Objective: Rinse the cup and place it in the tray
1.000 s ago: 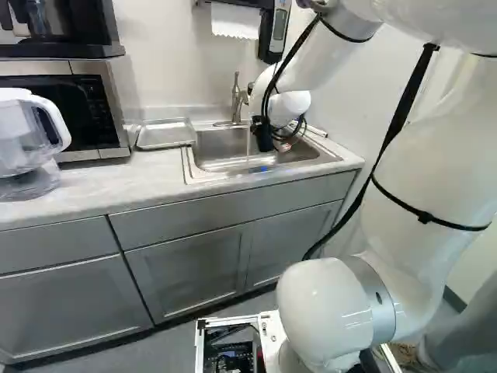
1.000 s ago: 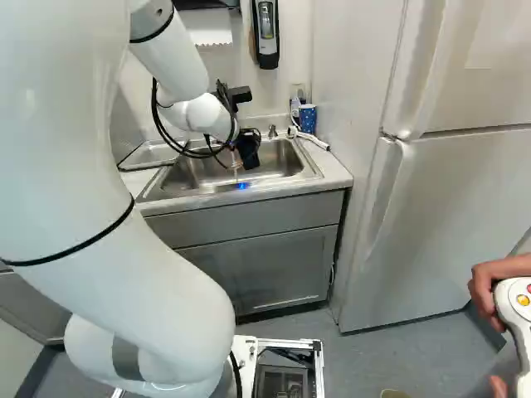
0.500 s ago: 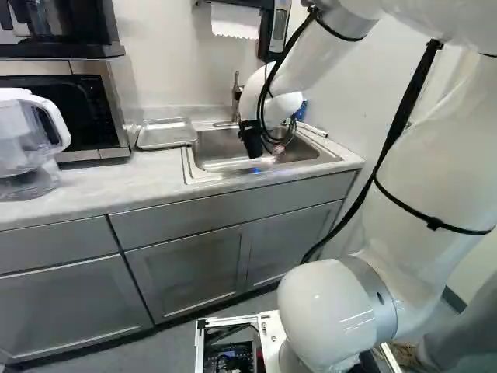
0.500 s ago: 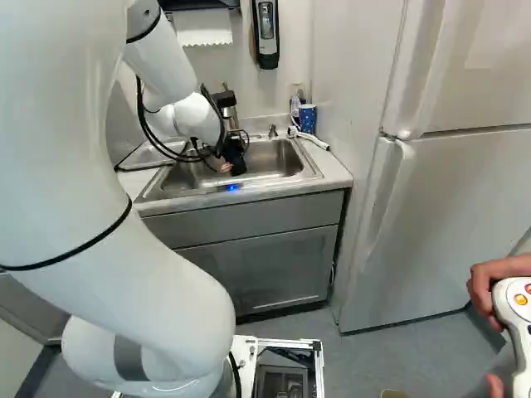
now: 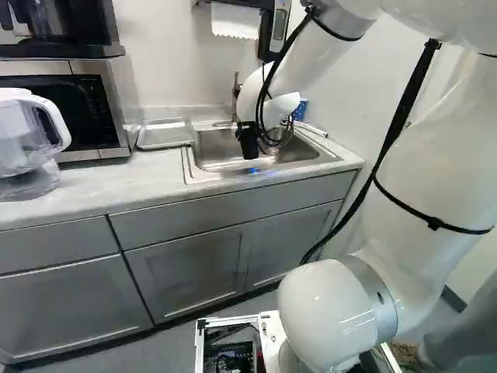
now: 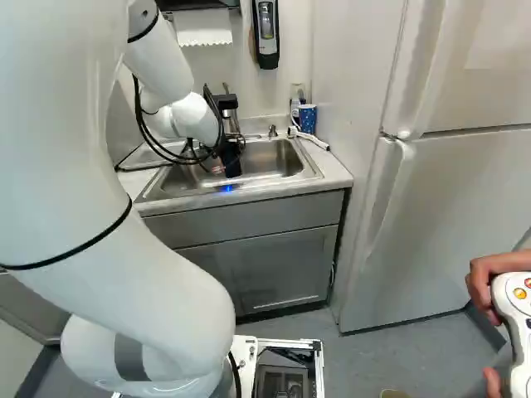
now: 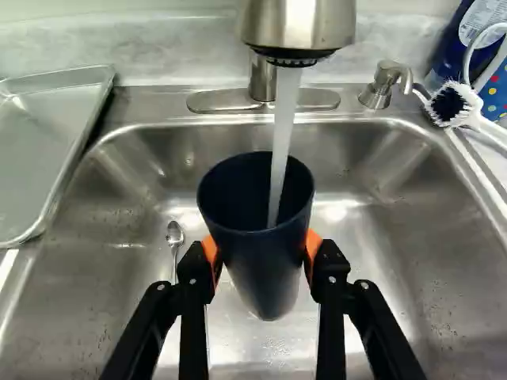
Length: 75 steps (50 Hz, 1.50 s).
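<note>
Left of the sink (image 7: 412, 237), on the counter (image 5: 85, 183): one metal tray (image 5: 167, 135). Within the basin: one spoon (image 7: 175, 236). Next, one dark blue cup (image 7: 260, 265), mouth up over the basin, clasped by the pincer (image 6: 230, 156), fingers parted to its width, orange pads (image 7: 211, 252) against both sides. Directly above, one faucet (image 7: 298, 24), running into the cup. Rightward, one white-handled brush (image 7: 455, 104).

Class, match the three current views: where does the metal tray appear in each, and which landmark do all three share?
Left base view: metal tray between microwave and sink.
Right base view: left of the sink, partly hidden by the arm.
Wrist view: beside the sink, on the side away from the soap dispenser.
Shared landmark: the sink.
</note>
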Available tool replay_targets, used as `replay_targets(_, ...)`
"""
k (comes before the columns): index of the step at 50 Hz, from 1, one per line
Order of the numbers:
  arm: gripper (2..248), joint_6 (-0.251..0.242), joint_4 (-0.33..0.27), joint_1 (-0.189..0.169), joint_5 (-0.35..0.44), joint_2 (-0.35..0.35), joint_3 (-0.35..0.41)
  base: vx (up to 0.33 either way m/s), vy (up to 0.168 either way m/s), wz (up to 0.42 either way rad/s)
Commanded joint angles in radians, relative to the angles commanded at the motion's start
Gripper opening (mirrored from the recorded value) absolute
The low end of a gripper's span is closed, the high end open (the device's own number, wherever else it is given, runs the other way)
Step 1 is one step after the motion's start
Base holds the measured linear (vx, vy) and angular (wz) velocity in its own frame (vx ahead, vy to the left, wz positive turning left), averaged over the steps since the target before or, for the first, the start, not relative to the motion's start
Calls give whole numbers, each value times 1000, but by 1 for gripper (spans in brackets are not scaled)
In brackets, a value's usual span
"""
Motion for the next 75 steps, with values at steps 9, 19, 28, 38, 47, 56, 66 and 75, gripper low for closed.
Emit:
replay_targets(9,122,0,0,0,0,0,0,0,0,0)
replay_targets(19,122,58,0,0,0,0,0,0,0,0)
replay_targets(28,122,148,0,0,0,0,0,0,0,0)
replay_targets(38,122,148,0,0,0,0,0,0,0,0)
replay_targets(47,122,148,0,0,0,0,0,0,0,0)
replay_targets(56,122,148,0,0,0,0,0,0,0,0)
replay_targets(66,122,148,0,0,0,0,0,0,0,0)
replay_targets(75,122,148,0,0,0,0,0,0,0,0)
